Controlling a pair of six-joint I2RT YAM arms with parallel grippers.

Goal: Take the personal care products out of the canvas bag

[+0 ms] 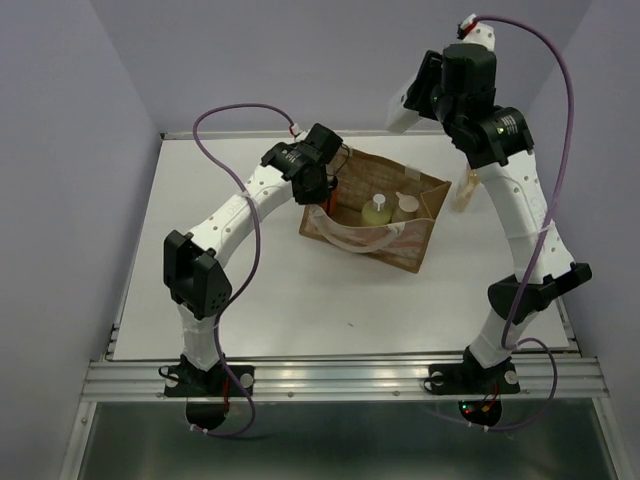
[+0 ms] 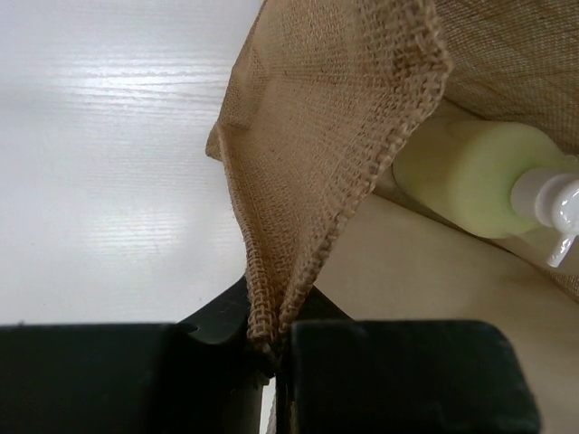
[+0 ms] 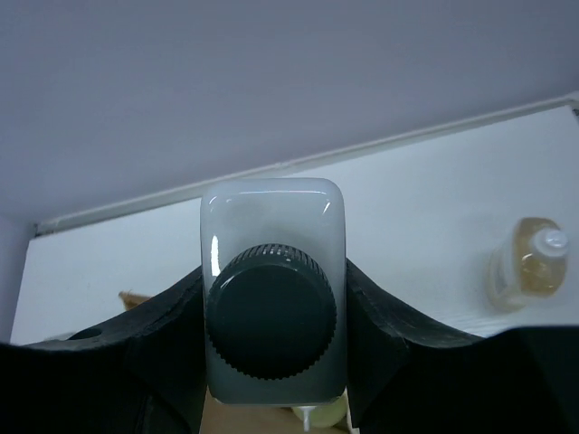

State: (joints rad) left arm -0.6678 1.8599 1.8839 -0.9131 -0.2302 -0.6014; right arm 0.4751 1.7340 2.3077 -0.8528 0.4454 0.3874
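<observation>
Room: plain lavender walls (image 1: 60,150) around a white bench (image 1: 250,290), nothing else going on.
Bag: the canvas bag (image 1: 400,250) sits mid-bench, a bit right of centre, with its mouth open to the overhead camera.
Left arm: the left end effector (image 2: 276,348) is pinched tight on the bag's left rim. In the wrist view the woven edge runs right down between the fingers. Looks to me like it's just there to hold the bag.
Right arm: it's raised high over the far right of the bench, beyond the bag. The right end effector (image 3: 274,312) is clamped on a white bottle (image 3: 271,212) with a dark cap.
Bottle axis: the cap points straight at the wrist camera, so its long axis runs back along the fingers.
Out so far: an amber bottle (image 1: 465,190) stands on the bench just right of the bag.
Left inside: a yellow-green bottle (image 1: 377,210) with a white pump, a beige bottle (image 1: 408,205) right beside it, and an orange bottle with a dark cap at the bag's left end. The first two look upright.
Key bit: my guess is the white bottle goes down next. The bare bench lies below the right end effector, on the amber bottle's side of the bag. The three inside are nearer the left arm, but that one's busy.
</observation>
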